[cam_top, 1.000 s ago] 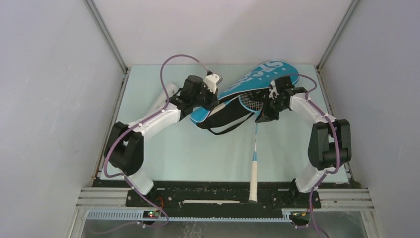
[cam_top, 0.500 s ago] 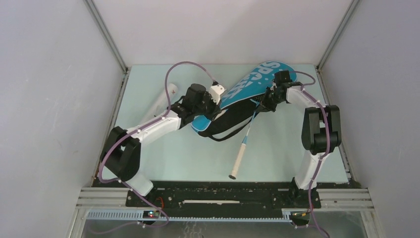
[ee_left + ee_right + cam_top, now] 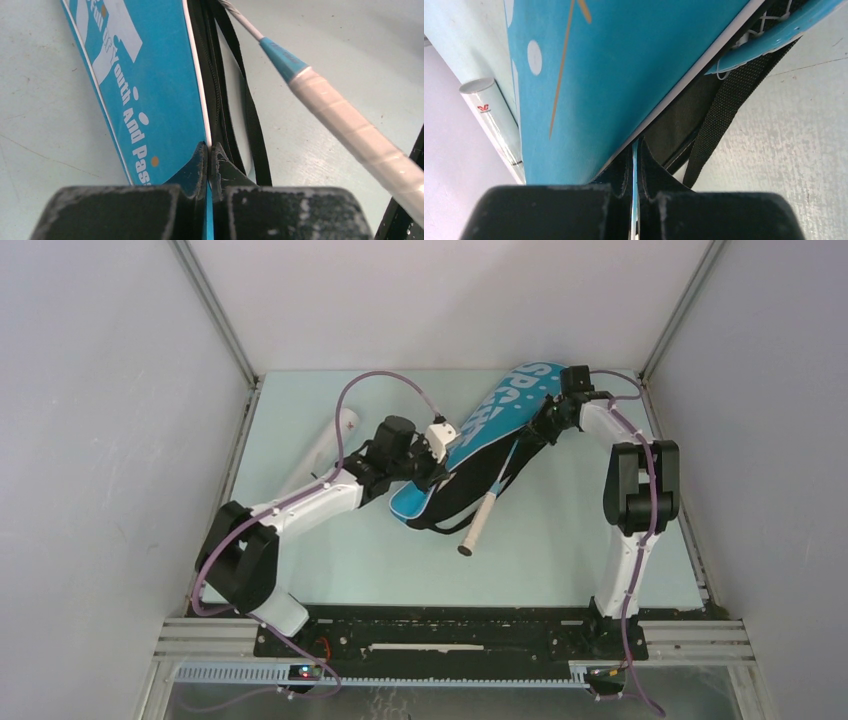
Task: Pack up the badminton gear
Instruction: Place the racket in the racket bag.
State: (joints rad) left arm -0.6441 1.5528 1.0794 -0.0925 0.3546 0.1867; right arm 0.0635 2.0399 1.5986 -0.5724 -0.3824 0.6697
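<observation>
Nearest the arm bases, the first thing you hit is the white grip of a racket (image 3: 478, 523). It sticks out of the open right side of the blue racket bag (image 3: 478, 435), butt end pointing near and a bit left. I can't tell whether the butt touches the table (image 3: 570, 540). The left wrist view shows the grip turning into a light-blue collar and then a thin shaft that runs in past the zipper.

The black strap (image 3: 447, 524) loops out on that same side, just beside the grip.

The bag lies on a diagonal, from about mid-table to the far right corner. Its blue printed face is turned up and to the left, and its black side is on the right.

The left hand (image 3: 209, 161) is pinched tight on the bag's edge near the near end, fingers squeezed together with only the thin blue and white rim between them.

The long white tube (image 3: 325, 443) lies over on the left, well apart from the bag, with its near part hidden behind the left arm.

Further back, the right hand (image 3: 635, 167) is clamped on the racket's thin blue shaft near the bag's far end. In the right wrist view, the racket's light-blue frame and strings peek out from under the blue panel.

The white "SPORT" lettering sits at the bag's far end.
</observation>
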